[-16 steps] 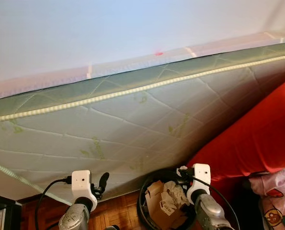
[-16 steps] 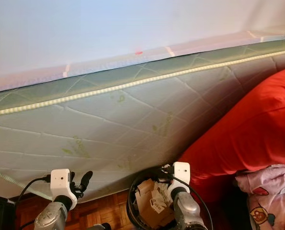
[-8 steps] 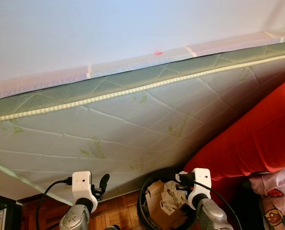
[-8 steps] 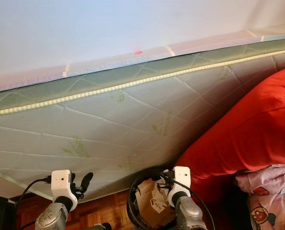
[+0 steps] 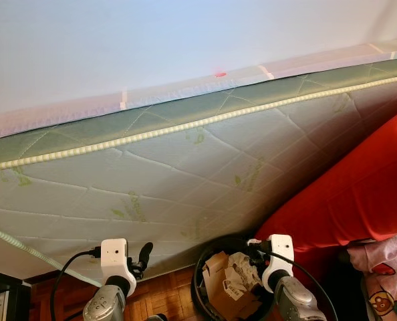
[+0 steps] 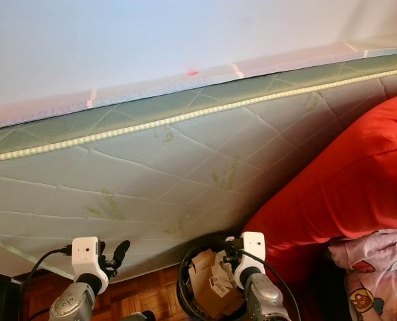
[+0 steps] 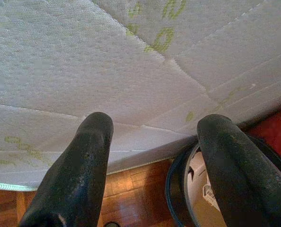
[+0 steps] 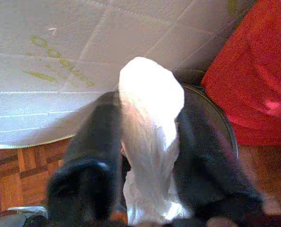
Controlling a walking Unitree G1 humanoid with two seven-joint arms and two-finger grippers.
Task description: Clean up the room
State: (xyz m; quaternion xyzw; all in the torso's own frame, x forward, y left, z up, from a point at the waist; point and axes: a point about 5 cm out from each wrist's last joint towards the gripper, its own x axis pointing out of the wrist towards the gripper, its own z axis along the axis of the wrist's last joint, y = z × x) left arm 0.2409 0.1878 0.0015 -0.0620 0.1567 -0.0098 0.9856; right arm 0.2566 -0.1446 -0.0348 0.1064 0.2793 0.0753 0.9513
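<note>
A round black bin [image 5: 202, 269] stands on the wooden floor at the foot of the mattress, holding cardboard and crumpled paper [image 5: 220, 279]. My right gripper [image 8: 147, 106] hangs just over the bin's rim [image 8: 217, 115], shut on a white crumpled piece of paper or plastic [image 8: 150, 123] that sticks out past its fingertips. In the left eye view the right gripper [image 5: 255, 249] is above the bin's right side. My left gripper [image 7: 157, 125] is open and empty, held near the mattress to the left of the bin [image 7: 176, 176].
A pale quilted mattress [image 5: 185, 167] with green piping leans across the view against a white wall. A red blanket [image 5: 359, 194] lies to the right, with pink patterned fabric [image 5: 385, 281] below it. A dark piece of furniture [image 5: 1, 297] stands at lower left.
My right gripper has sunk slightly toward the bin with the white piece still in it. The left arm has stayed put.
</note>
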